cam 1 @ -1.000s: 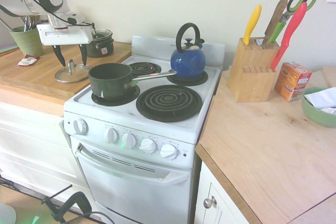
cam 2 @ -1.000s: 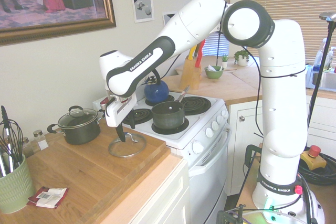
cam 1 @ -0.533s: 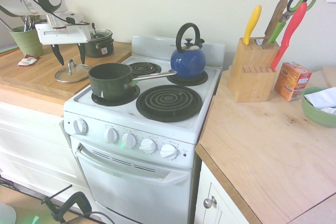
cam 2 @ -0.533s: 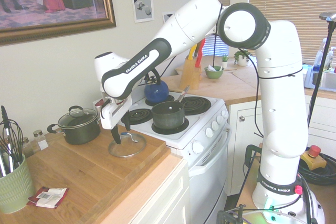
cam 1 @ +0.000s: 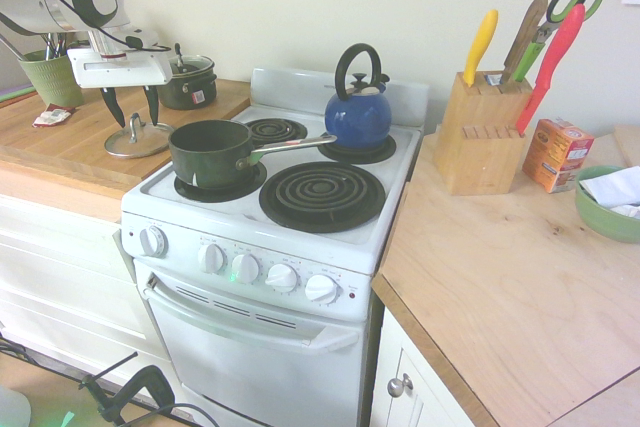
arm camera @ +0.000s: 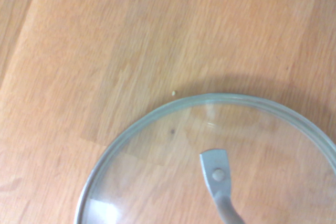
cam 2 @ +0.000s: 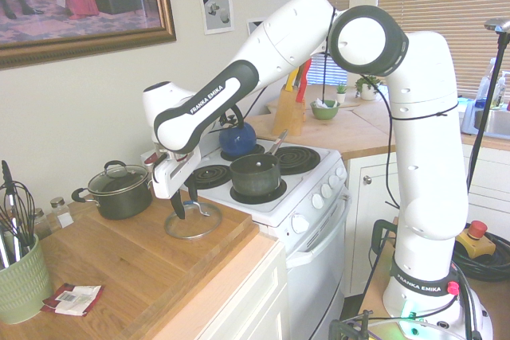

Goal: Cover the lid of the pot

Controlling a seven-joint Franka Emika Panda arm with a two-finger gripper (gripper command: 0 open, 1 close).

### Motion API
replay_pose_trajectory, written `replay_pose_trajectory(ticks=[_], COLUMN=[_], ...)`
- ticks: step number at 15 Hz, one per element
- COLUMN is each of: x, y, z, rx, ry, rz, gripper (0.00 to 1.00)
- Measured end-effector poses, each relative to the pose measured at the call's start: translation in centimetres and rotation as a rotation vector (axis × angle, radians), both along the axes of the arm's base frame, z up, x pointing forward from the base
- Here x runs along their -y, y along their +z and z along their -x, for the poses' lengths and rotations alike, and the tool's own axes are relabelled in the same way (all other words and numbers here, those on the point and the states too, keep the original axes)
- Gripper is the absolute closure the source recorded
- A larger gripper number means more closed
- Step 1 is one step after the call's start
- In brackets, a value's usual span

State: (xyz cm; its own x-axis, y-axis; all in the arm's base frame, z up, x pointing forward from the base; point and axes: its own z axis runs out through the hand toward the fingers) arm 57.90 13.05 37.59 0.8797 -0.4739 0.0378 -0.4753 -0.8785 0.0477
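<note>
Glass lid lies flat on wooden counter, beside stove, near saucepan on its front burner. Gripper above lid, fingers apart around lid handle as seen from first exterior view; contact with handle cannot be told. Nothing lifted. Compared with one second ago, gripper fingertips look slightly closer together, arm shifted a little; lid and saucepan in same places.

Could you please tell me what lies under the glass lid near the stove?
Wooden countertop shows through the clear glass lid; whatever its metal rim covers is hidden.
</note>
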Motion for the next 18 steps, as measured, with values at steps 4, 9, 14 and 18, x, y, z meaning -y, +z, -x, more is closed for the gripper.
replay_pose_trajectory(ticks=[4, 9, 14, 18], x=[-0.2, 0.4, 0.6, 1.8], y=[0.0, 0.0, 0.3, 3.5], z=[0.0, -0.1, -0.1, 0.1], rx=[0.001, 0.001, 0.004, 0.048], ry=[-0.005, -0.015, -0.023, -0.065], rz=[0.000, 0.002, -0.004, -0.035], gripper=[1.00, 1.00, 1.00, 1.00])
